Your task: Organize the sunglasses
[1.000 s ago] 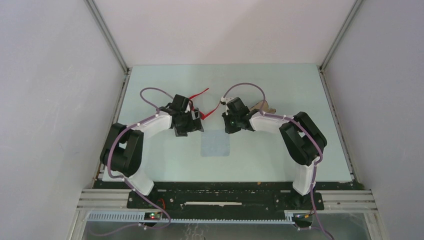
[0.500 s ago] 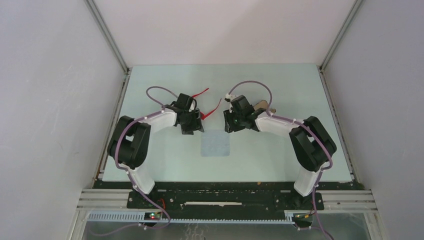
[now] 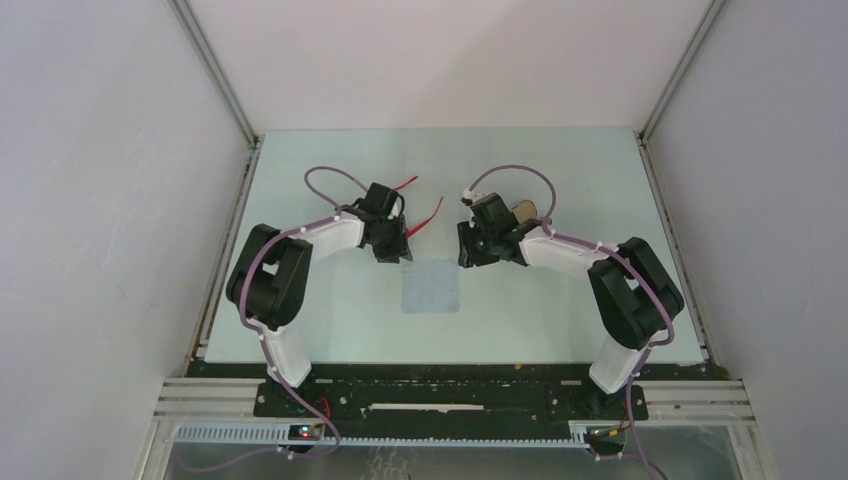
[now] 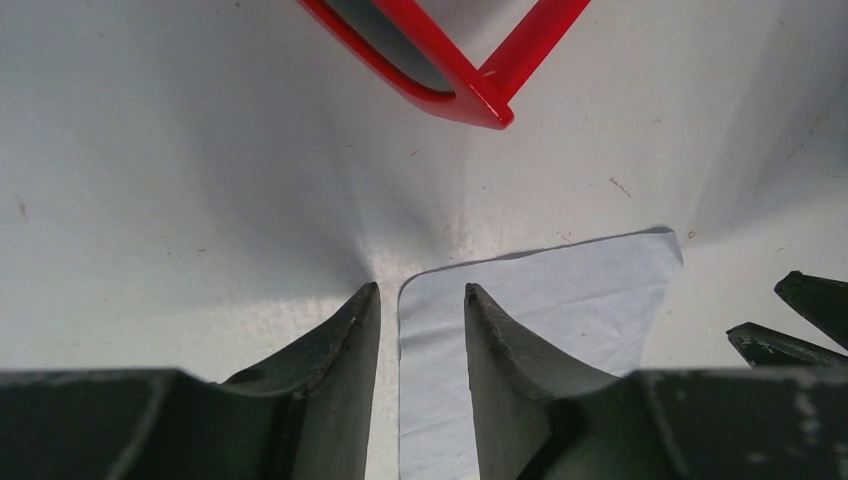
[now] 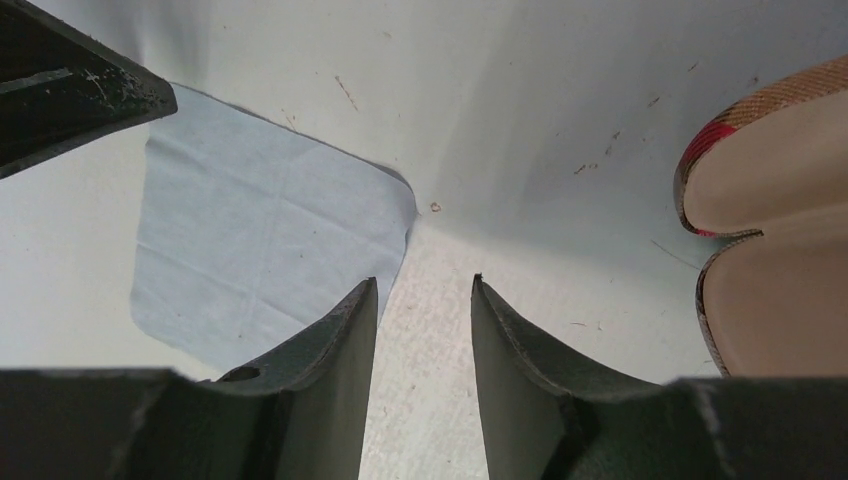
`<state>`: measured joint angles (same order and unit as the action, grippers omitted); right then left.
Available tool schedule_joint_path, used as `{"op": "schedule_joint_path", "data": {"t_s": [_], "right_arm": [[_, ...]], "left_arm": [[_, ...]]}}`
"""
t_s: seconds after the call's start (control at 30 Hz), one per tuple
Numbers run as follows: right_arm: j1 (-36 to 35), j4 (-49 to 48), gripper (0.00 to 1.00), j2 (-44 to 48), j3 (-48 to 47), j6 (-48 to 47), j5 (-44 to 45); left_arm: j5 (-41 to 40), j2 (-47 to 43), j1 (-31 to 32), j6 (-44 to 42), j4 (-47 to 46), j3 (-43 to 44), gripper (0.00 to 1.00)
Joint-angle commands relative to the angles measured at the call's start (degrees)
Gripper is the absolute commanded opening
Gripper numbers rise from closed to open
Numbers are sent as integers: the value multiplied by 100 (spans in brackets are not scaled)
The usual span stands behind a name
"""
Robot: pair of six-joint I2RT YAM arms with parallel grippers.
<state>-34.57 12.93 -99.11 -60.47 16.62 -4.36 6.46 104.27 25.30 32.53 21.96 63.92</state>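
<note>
Over the last second both arms have swung a little to the right, while the sunglasses [image 3: 430, 213], cloth [image 3: 432, 288] and case [image 3: 522, 210] lie where they did. The left gripper [image 3: 398, 256] has slid from beside the sunglasses toward the cloth's far left corner, and its jaws have drawn in from wide. In its wrist view they stand partly open with a clear gap, holding nothing, and the cloth's corner [image 4: 540, 310] shows flat on the table [image 3: 330, 160] in that gap. The right gripper [image 3: 470, 258] has shifted right and its jaws have parted. They are now about as far apart as the left pair, gripping nothing, over bare table just beside the cloth's other far corner [image 5: 260, 260]. The right arm now covers more of the case than before. In the right wrist view the case [image 5: 770, 170] lies open, its two halves showing pale lining with a plaid edge; only part of each half is in view. The sunglasses lie on the table outside it, just beyond the left gripper, one red frame corner [image 4: 470, 98] near the cloth, well apart from the case.
</note>
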Motion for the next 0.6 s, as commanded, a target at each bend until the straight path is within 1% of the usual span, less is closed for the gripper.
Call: {"op": "schedule_joint_path", "data": {"t_s": [0.0,0.1,0.17,0.37,0.43,0.57], "right_arm": [[69,6,47,228,9,153,15],[128,-40,47,199,9,212,-77],[137,-44,47,199,11,227,-107],[174,-14,47,199,0,234,-89],[197,-20,47,179,-5,253,-114],[191,23,44,47,-133,209,-256]], "left_arm": [[203,24,28,-111,-6,68,41],[458,62,28,-224,35,57,40],[578,96,36,-278,78,88,37],[627,95,47,-338,174,107,36],[563,85,54,-324,170,110,33],[491,117,45,-310,169,153,24]]}}
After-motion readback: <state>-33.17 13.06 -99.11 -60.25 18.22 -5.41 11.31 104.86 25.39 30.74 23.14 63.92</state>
